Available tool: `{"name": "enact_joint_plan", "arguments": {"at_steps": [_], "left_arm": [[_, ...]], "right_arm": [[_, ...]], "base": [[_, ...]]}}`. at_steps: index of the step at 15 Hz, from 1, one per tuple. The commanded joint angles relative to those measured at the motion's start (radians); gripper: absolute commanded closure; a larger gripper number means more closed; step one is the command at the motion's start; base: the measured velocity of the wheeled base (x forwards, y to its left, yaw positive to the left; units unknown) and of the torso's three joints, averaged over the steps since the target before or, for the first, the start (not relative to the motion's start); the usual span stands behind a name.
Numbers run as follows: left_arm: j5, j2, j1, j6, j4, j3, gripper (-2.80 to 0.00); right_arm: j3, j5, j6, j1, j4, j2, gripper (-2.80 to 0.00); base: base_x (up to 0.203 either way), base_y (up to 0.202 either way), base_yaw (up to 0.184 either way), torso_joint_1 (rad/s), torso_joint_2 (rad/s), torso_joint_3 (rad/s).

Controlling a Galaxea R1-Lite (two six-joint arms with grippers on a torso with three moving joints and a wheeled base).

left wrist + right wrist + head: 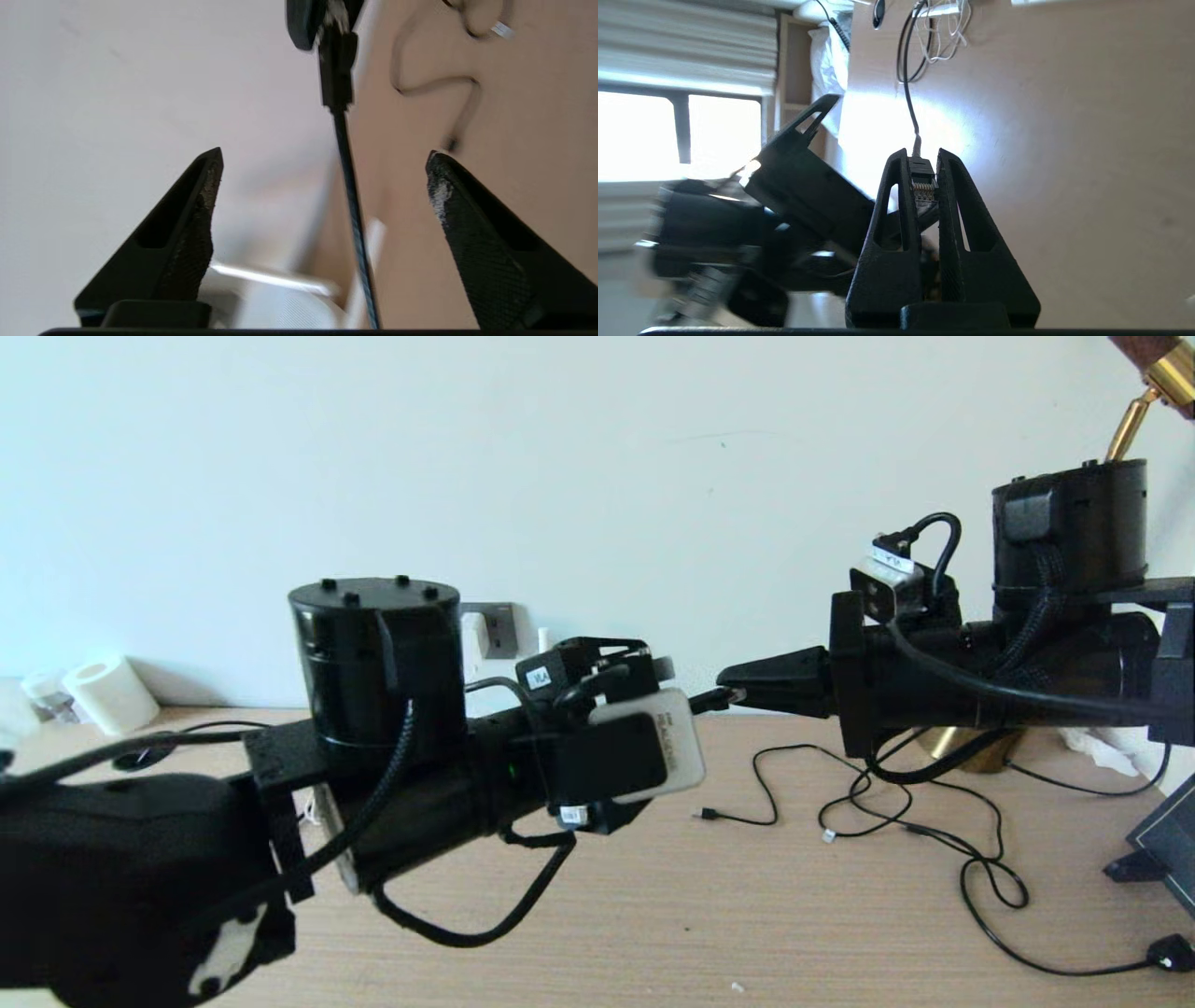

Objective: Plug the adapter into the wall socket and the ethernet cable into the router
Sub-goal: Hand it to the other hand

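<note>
The ethernet cable (pixel 921 179) is clamped at its plug in the right hand (pixel 923 186), held above the table (pixel 653 915) and level with the wall socket (pixel 497 629), to that socket's right. The plug is pinched near its tip with the contacts exposed, but its nose points back between the fingers, so it cannot go into a port this way. The left hand (pixel 322 186) is held with its fingers wide apart around the cable's cord, touching nothing, apparently ready to steady it. The wall socket is seen behind the left arm, with a white block, possibly the adapter (pixel 474 635), against it. The router cannot be made out with certainty. Thinner cords (pixel 934 821) are strewn on the table, right of the socket.
</note>
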Motion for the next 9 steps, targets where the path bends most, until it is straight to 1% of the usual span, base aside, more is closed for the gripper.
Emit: {"name": "enact_joint_plan", "arguments": {"at_steps": [1,3,4,6,7,9], "left_arm": [[-0.01,0.035,0.001,0.024,-0.148,0.049,-2.8],[-0.028,0.063,0.001,0.049,-0.279,0.077,-2.8],[-0.035,0.069,0.001,0.069,-0.308,0.077,-2.8],[-0.065,0.092,0.001,0.074,-0.402,0.073,-2.8],[-0.11,0.105,0.001,0.074,-0.454,0.075,-2.8],[-0.216,0.112,0.004,0.074,-0.487,0.08,-2.8]], "right_arm": [[-0.008,0.007,0.04,0.001,0.003,-0.015,0.0],[-0.01,0.041,0.116,0.001,0.002,-0.018,0.0],[-0.011,0.067,0.152,0.001,0.0,-0.02,0.0],[-0.021,0.109,0.23,0.001,-0.003,-0.019,0.0],[-0.022,0.118,0.242,0.0,-0.003,-0.018,0.0],[-0.025,0.118,0.245,0.0,-0.003,-0.014,0.0]], "base": [[0.0,0.0,0.0,0.0,0.0,0.0],[0.0,0.0,0.0,0.0,0.0,0.0],[0.0,0.0,0.0,0.0,0.0,0.0],[0.0,0.0,0.0,0.0,0.0,0.0],[0.0,0.0,0.0,0.0,0.0,0.0],[0.0,0.0,0.0,0.0,0.0,0.0]]}}
